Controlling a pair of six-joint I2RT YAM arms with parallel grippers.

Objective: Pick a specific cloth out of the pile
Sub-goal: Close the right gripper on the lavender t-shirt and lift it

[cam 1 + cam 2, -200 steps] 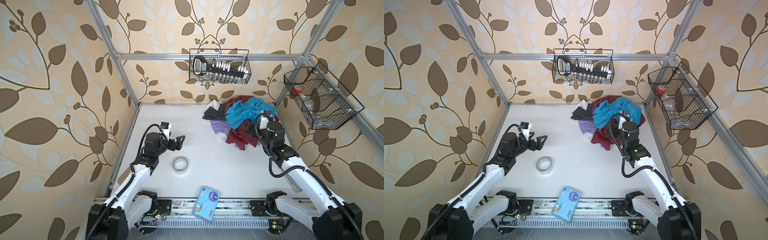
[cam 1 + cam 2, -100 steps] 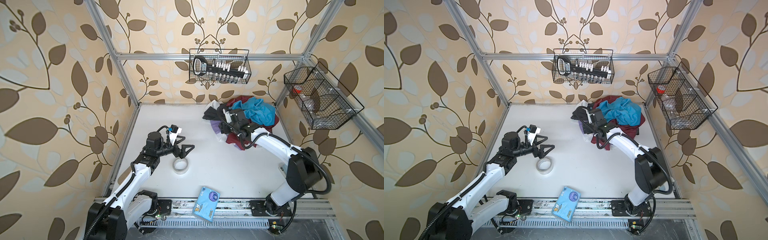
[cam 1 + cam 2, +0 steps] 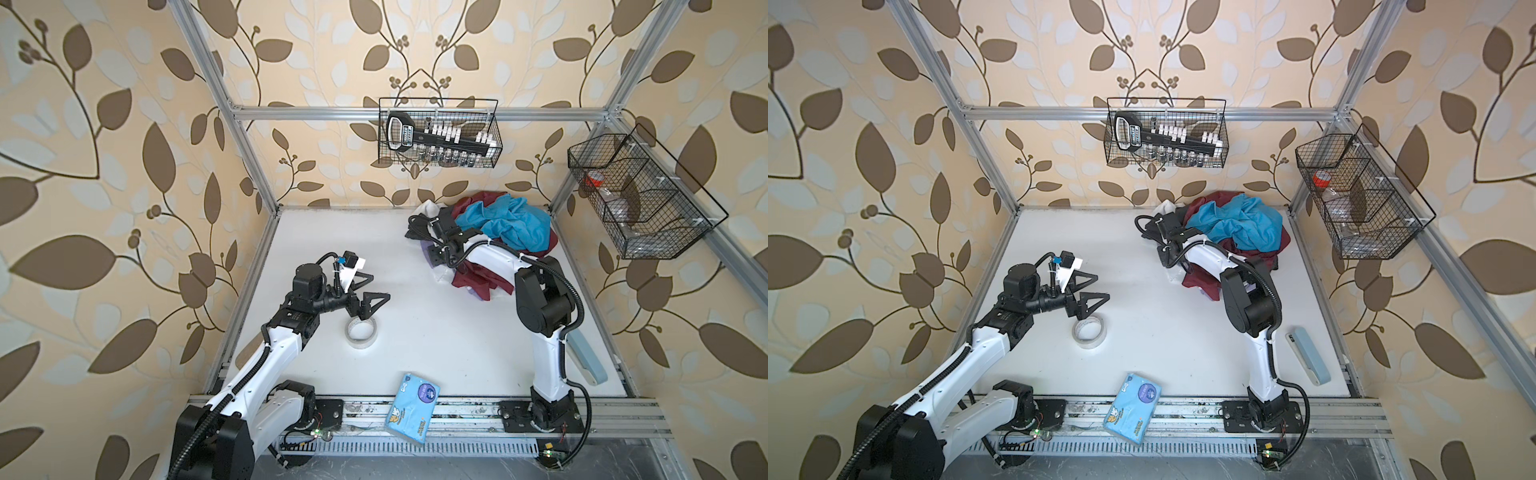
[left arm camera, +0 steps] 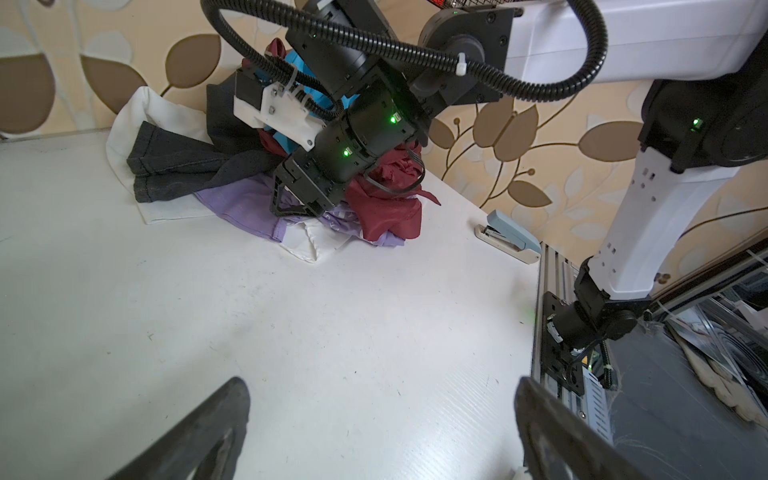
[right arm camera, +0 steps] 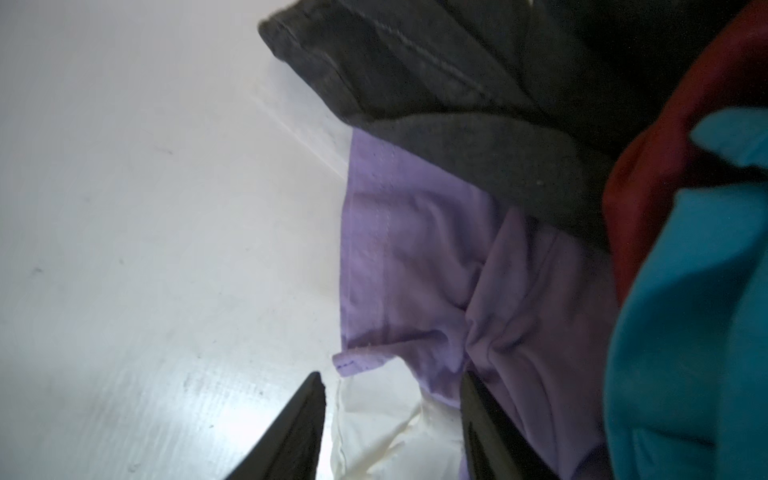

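Observation:
The pile (image 3: pixel 511 224) (image 3: pixel 1237 224) lies at the back right: bright blue on top, maroon (image 3: pixel 473 278), dark grey (image 4: pixel 174 162) and white fabric. The cloth (image 4: pixel 241 203) (image 5: pixel 436 257), lavender, lies low at the pile's front left edge, partly under the dark grey garment. My right gripper (image 3: pixel 435 258) (image 3: pixel 1166 257) (image 4: pixel 291 205) (image 5: pixel 392 378) points down at that edge. Its jaws stand half apart, with the lavender hem corner and white fabric between them and one finger on the lavender. My left gripper (image 3: pixel 379 286) (image 3: pixel 1102 286) (image 4: pixel 380 386) is wide open and holds nothing, above the table.
A tape roll (image 3: pixel 360 330) (image 3: pixel 1089 331) lies just below the left gripper. A blue packet (image 3: pixel 412 409) sits on the front rail. A stapler (image 3: pixel 1308 361) (image 4: pixel 507 241) lies by the right arm's base. Wire baskets (image 3: pixel 438 137) (image 3: pixel 640 199) hang on the back and right walls.
The right arm has swung from the pile's right side to its front left edge, and its jaws have narrowed around the lavender hem. The left gripper has moved right, over the tape roll.

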